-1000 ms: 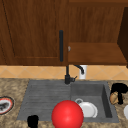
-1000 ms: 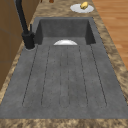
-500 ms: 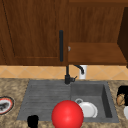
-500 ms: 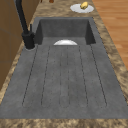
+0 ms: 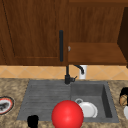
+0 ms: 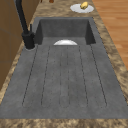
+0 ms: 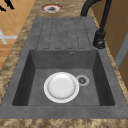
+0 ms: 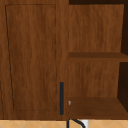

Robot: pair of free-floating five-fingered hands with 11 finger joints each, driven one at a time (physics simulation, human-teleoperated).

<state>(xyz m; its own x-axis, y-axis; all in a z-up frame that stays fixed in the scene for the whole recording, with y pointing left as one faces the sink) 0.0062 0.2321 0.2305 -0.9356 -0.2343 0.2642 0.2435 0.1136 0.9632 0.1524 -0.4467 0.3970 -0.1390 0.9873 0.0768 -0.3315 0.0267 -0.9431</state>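
My left hand (image 5: 32, 121) hangs low at the front left, just before the sink's drainboard (image 5: 45, 97); in the right side view its dark fingers (image 7: 7, 3) show at the far top left. A big red ball (image 5: 67, 115) sits at the front centre, to the right of that hand. My right hand (image 5: 124, 91) is at the right edge, right above a yellow-brown food item (image 5: 123, 100) on a white plate (image 6: 82, 8). I cannot make out whether it touches the food. Inside the basin lies another white plate (image 7: 61, 87).
A black tap (image 5: 67, 75) stands behind the sink, with a white object (image 5: 82, 71) at the wall beside it. A red-rimmed plate (image 5: 5, 105) lies on the left counter. Above, the cabinet's left door (image 8: 32, 57) is closed and bare shelves (image 8: 96, 56) show at the right.
My right hand has drifted a little to the right, toward the picture's edge. The left hand, ball and plates have stayed put.
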